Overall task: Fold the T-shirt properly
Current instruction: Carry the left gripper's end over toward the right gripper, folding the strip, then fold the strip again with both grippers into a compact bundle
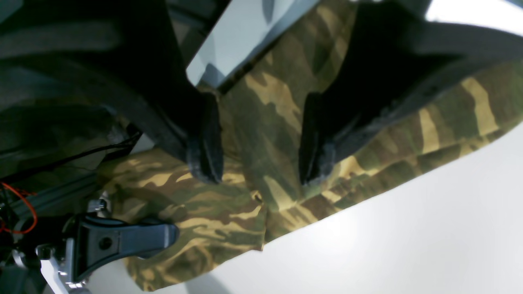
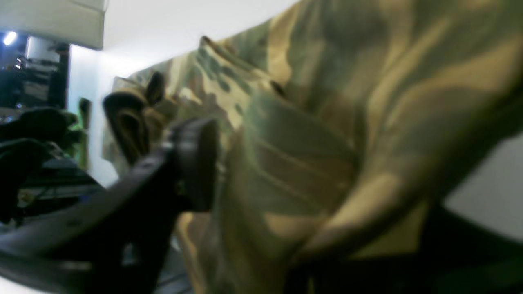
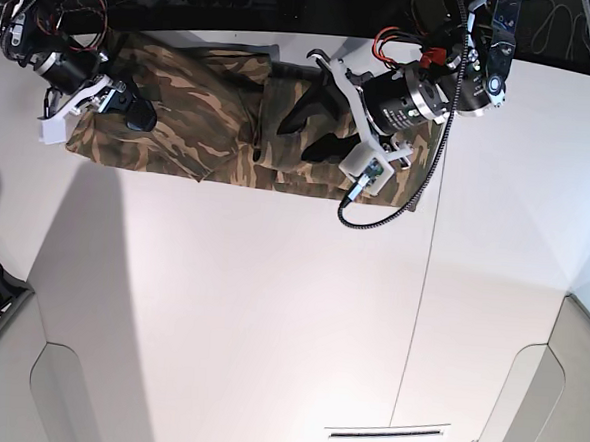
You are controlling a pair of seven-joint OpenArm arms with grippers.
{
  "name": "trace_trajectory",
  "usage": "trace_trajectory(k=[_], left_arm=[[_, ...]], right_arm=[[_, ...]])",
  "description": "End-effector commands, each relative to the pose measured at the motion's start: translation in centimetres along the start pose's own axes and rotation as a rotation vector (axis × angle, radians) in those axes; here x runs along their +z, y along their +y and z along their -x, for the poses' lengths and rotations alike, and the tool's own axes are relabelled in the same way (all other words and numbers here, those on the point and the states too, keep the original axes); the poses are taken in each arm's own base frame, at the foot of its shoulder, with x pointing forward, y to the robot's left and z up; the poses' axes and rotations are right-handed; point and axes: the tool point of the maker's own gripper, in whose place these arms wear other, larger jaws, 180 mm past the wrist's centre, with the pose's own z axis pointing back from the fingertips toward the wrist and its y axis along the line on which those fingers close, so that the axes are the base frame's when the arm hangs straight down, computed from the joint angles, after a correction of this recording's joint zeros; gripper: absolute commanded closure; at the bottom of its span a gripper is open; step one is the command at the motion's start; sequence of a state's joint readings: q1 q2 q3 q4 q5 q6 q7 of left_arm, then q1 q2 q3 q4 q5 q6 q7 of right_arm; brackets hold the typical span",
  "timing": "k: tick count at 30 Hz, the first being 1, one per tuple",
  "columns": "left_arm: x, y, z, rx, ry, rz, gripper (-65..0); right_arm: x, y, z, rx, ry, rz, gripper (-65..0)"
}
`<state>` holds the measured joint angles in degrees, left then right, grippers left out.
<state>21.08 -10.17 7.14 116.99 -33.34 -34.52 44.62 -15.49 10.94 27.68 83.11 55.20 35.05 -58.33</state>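
Lying flat—T-shirt [image 3: 196, 125] on table [image 3: 270, 310].

A smooth white matte tabletop [image 3: 269, 320] fills most of the base view, crossed by a thin dark seam [image 3: 416, 319] running from far edge to near edge. A narrow dark slot [image 3: 387, 434] lies near the front edge. Pale grey rounded panels [image 3: 64, 392] border the lower corners. A soft grey shadow [image 3: 84, 238] falls across the left side. Along the far edge lies a dark strip with tangled cables [image 3: 558, 22].
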Motion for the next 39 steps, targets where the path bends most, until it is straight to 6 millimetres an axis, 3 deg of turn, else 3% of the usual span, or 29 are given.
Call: trace_trajectory(k=[1, 3, 7, 9, 14, 19, 24, 29, 34, 39], left_arm=[[0.2, -0.3, -1.1, -0.006, -0.039, 0.013, -32.8], [0.2, -0.3, -1.2, -0.007, -0.042, 0.012, -32.8], [0.9, 1.3, -1.7, -0.002, -0.065, -0.036, -32.6], [1.5, 2.5, -1.8, 0.002, -0.071, -0.076, -32.6], [3.3, 5.5, -2.0, 0.018, -0.081, -0.171, -32.6], [4.2, 6.5, -1.2, 0.048, -0.048, -0.2, -32.6], [4.2, 5.7, -0.5, 0.086, -0.043, -0.171, -32.6], [4.4, 4.9, 1.1, 0.143, -0.031, -0.15, -32.6], [3.9, 5.9, 3.1, 0.217, -0.024, -0.161, -32.6], [3.4, 6.3, 5.7, 0.314, 0.008, -0.149, -32.6]], right_arm=[[0.2, -0.6, 0.6, 0.011, 0.043, 0.028, -19.0], [0.4, -0.7, 0.5, 0.011, 0.036, 0.032, 0.0], [1.6, -1.9, -0.6, 0.004, -0.002, 0.069, 0.0], [2.9, -3.0, -2.0, 0.01, -0.039, 0.107, 0.0], [7.5, -5.9, -7.8, 0.082, -0.14, 0.217, 0.0], [10.7, -6.3, -13.5, 0.195, -0.175, 0.277, 0.0], [11.2, -3.8, -18.0, 0.262, -0.237, 0.218, 0.0], [10.3, -0.9, -19.6, 0.317, -0.286, 0.167, 0.0], [7.4, 4.3, -18.4, 0.395, -0.307, 0.079, 0.0], [3.1, 9.6, -15.1, 0.471, -0.252, -0.01, 0.0]])
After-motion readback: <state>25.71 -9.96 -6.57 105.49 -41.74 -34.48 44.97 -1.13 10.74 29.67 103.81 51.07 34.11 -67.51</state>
